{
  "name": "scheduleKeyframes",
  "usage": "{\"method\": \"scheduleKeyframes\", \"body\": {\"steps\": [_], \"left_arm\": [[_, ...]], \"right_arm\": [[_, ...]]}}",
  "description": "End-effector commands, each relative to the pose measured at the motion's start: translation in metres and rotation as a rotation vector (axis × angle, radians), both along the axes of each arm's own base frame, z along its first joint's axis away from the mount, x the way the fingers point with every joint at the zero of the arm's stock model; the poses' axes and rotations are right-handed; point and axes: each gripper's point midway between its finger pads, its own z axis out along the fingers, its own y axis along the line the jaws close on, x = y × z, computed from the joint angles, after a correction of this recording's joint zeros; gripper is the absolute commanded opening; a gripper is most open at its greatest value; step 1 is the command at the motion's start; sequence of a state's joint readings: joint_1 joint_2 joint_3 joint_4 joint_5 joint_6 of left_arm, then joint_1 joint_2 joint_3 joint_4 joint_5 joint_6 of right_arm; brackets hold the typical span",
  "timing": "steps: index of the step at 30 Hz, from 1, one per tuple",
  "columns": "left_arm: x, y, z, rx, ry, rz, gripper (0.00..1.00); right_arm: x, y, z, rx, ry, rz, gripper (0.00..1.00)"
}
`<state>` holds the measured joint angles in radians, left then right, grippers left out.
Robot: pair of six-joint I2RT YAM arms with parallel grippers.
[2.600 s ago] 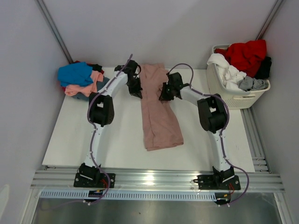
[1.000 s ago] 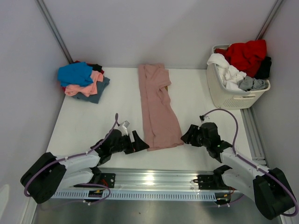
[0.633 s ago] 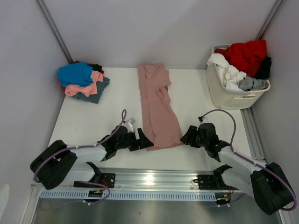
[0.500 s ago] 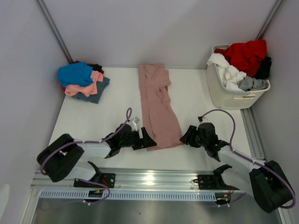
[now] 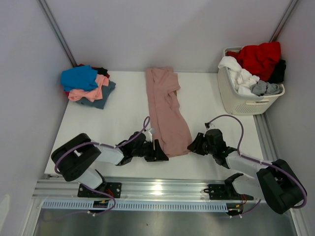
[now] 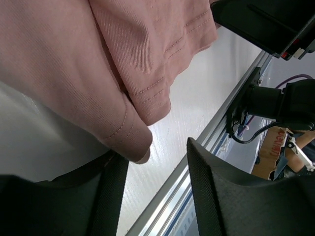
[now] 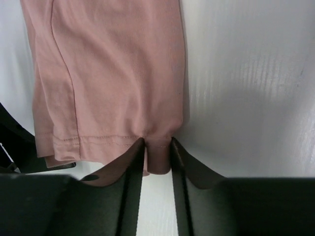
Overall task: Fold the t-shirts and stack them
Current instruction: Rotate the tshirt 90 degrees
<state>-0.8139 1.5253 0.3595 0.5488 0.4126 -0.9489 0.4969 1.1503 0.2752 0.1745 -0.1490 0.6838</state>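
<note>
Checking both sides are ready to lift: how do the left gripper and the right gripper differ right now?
The left gripper is spread wide; the right gripper is closed narrow. The right gripper pinches the pink shirt's hem between its fingers; the left gripper only has a hem corner beside one finger, with bare table in its gap. The left gripper is at the hem's left corner, the right gripper at its right. Both lie low at the shirt's near edge.

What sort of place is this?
Probably a robot lab cell, not a home: a white table boxed in by bare panel walls, an aluminium rail along its near edge, and a laundry basket beside a pink t-shirt.
</note>
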Motion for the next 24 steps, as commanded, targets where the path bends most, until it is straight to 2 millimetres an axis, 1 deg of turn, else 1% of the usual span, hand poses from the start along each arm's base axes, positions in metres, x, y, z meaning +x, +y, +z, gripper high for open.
{"method": "scheduleKeyframes", "body": {"steps": [1,3,4,6,7,9,10,11,13,15,18,20,21,22,23,24], "left_arm": [[-0.015,0.011,-0.021,0.087,0.04,-0.039,0.52],[-0.015,0.012,-0.02,0.089,0.036,-0.041,0.5],[-0.015,0.012,-0.019,0.09,0.035,-0.042,0.47],[-0.014,0.013,-0.019,0.099,0.026,-0.047,0.43],[-0.013,0.012,-0.017,0.098,0.021,-0.047,0.38],[-0.013,0.011,-0.017,0.099,0.015,-0.053,0.31],[-0.012,0.011,-0.017,0.102,0.017,-0.054,0.18],[-0.012,0.011,-0.017,0.106,0.017,-0.053,0.13],[-0.013,0.012,-0.02,0.112,0.026,-0.056,0.09],[-0.011,0.01,-0.02,0.115,0.027,-0.056,0.1],[-0.009,0.012,-0.023,0.14,0.028,-0.046,0.22],[-0.008,0.013,-0.021,0.141,0.022,-0.04,0.25],[-0.009,0.015,-0.022,0.144,0.022,-0.038,0.29],[-0.009,0.016,-0.017,0.14,0.01,-0.033,0.31],[-0.01,0.021,-0.021,0.162,0.013,-0.02,0.33],[-0.011,0.025,-0.021,0.171,0.007,-0.013,0.4]], "right_arm": [[0.002,0.005,-0.002,-0.002,0.002,0.006,0.29],[0.003,0.008,-0.002,-0.004,0.008,0.015,0.24],[0.003,0.009,-0.001,-0.005,0.007,0.019,0.19],[0.004,0.011,-0.001,-0.009,0.013,0.024,0.15],[0.004,0.012,-0.001,-0.008,0.013,0.026,0.13],[0.003,0.014,-0.001,-0.011,0.018,0.032,0.13],[0.005,0.016,0.001,-0.008,0.015,0.033,0.12],[0.005,0.016,0.0,-0.009,0.015,0.037,0.12],[0.005,0.019,0.001,-0.011,0.016,0.046,0.11],[0.004,0.02,0.0,-0.014,0.018,0.056,0.11],[0.004,0.022,0.001,-0.017,0.016,0.067,0.11],[0.003,0.023,0.001,-0.019,0.016,0.071,0.11],[0.002,0.023,0.0,-0.023,0.02,0.076,0.11],[0.003,0.023,0.001,-0.024,0.016,0.077,0.12],[0.002,0.023,0.001,-0.026,0.018,0.079,0.12],[0.002,0.023,0.001,-0.029,0.017,0.082,0.12]]}}
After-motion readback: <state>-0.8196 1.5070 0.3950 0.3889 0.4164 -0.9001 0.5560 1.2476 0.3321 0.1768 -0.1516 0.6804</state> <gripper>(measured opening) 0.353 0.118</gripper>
